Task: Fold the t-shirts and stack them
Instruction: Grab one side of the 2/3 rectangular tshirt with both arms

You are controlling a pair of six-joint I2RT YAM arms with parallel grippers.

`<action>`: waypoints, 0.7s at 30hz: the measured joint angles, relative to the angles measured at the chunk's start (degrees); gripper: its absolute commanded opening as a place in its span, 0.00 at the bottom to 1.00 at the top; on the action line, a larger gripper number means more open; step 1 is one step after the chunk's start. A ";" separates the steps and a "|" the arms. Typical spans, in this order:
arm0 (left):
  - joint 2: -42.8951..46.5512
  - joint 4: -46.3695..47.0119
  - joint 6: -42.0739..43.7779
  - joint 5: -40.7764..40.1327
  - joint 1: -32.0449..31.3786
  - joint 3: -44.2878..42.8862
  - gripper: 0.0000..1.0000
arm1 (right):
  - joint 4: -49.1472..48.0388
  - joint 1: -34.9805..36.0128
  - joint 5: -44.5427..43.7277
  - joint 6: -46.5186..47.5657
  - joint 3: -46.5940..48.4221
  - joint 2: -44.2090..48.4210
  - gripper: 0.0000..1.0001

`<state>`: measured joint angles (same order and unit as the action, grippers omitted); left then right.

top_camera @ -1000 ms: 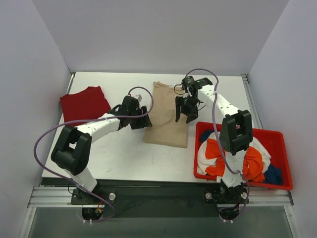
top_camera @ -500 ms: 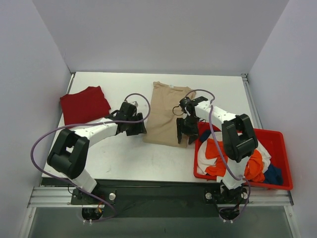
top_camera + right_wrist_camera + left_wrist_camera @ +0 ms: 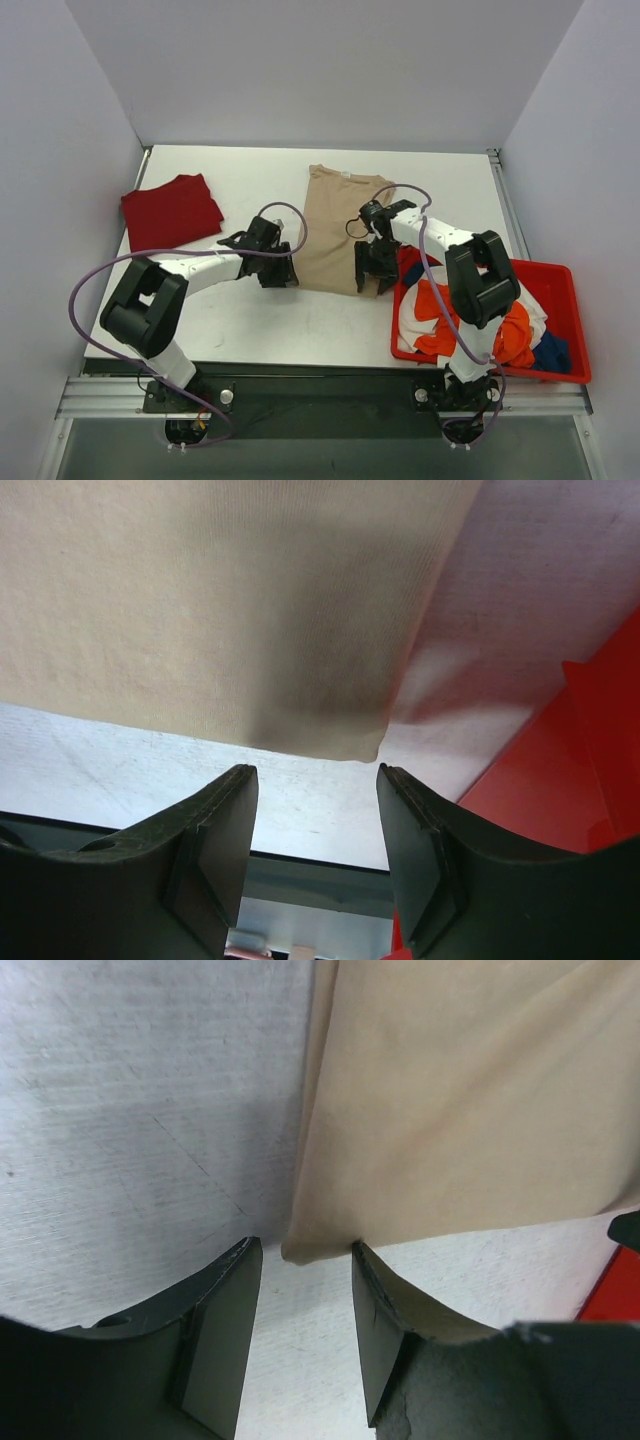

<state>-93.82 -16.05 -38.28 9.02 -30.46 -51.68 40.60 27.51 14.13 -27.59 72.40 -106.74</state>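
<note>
light: bright, even, overhead | shadows: soft, faint | focus: top view sharp; wrist foregrounds slightly blurred

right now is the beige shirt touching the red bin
Apart. The right wrist view shows a strip of bare table between the corner of the beige shirt and the red bin.

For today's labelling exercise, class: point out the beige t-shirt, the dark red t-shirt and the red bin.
beige t-shirt [image 3: 335, 225], top external view, middle of the cloth.
dark red t-shirt [image 3: 172, 210], top external view, centre of the folded cloth.
red bin [image 3: 545, 265], top external view, on its far rim.
</note>
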 measured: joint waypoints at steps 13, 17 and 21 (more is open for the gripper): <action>-3.28 1.36 -1.05 2.67 -0.96 -0.11 0.02 | -1.25 0.42 -1.51 -1.60 -0.85 0.00 0.51; -3.30 1.31 -1.09 2.71 -0.96 -0.15 0.00 | -1.46 0.44 -1.86 -2.05 -0.94 0.00 0.51; -3.28 1.29 -1.11 2.62 -0.96 -0.15 0.00 | -1.97 0.66 -2.19 -2.38 -1.25 0.00 0.51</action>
<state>-97.10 -14.76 -39.40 11.64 -31.42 -51.83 38.63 28.16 11.94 -29.98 71.16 -106.74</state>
